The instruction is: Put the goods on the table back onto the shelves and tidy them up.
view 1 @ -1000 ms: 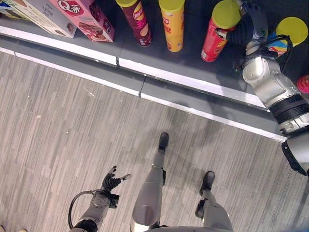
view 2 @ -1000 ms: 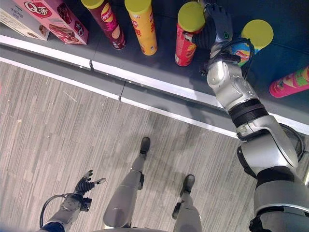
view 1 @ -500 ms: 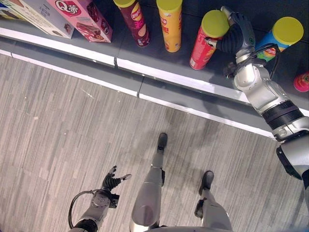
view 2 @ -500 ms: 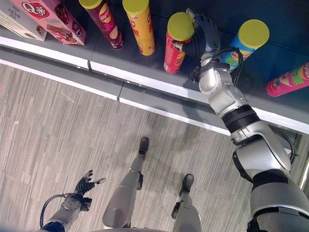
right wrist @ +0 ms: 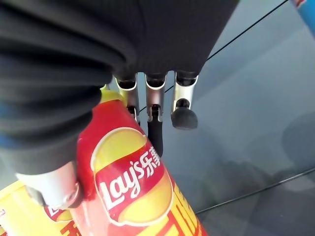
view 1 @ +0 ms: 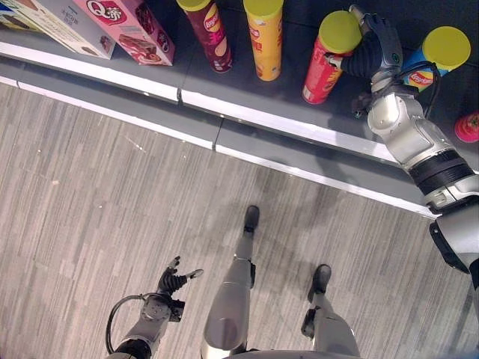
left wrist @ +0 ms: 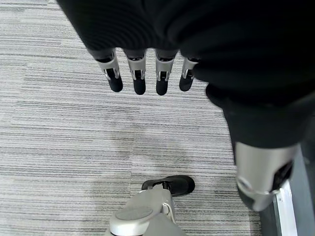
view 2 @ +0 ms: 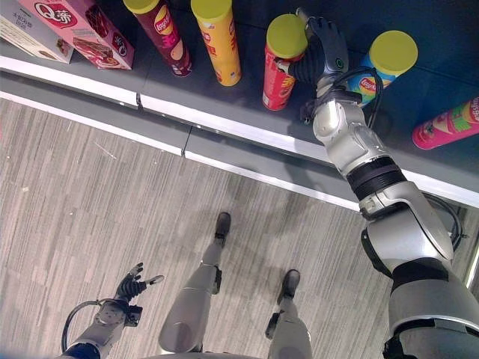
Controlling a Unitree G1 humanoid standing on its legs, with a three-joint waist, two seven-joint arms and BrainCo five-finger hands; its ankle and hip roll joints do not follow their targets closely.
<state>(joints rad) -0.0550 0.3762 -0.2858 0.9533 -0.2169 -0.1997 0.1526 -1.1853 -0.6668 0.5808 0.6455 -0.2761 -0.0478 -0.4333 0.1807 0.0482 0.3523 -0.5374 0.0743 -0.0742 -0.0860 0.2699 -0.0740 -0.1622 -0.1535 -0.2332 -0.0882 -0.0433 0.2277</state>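
The red crisp tube with its yellow lid stood on the grey shelf, leaning slightly, with the right robot hand curled round its upper part just under the lid. In the right wrist view the thumb pressed one side and the fingers seemed to wrap the other, though part of the contact was hidden. Such a tube is probably light, stiff and smooth-skinned, tall enough to topple easily; a hold around mid-body would likely steady it best. Near it on one side stood a yellow tube and a dark red tube, on the other a blue tube, close to the forearm and at risk of a knock. A pink tube stood upright further off, pink boxes at the far end. The left robot hand hung low over the floor, fingers relaxed and empty.
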